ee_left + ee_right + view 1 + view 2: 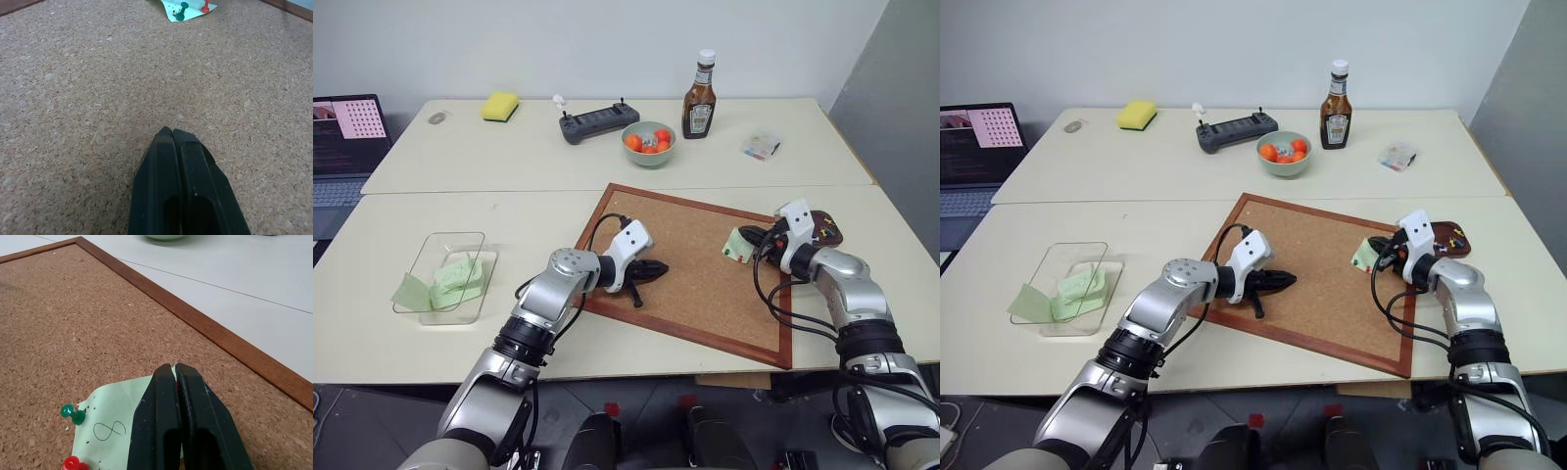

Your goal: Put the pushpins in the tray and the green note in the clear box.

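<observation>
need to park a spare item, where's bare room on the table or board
Free: cork board middle, between left gripper and green note; tabletop between clear box and board. Crowded: around the fruit bowl and bottle.

- Setting: lab or office test room.
- 2 pale tables (460,157) pushed together against a bare white wall (607,39).
- Open laptop (342,137) and handheld controller (597,123) among staged props.
</observation>
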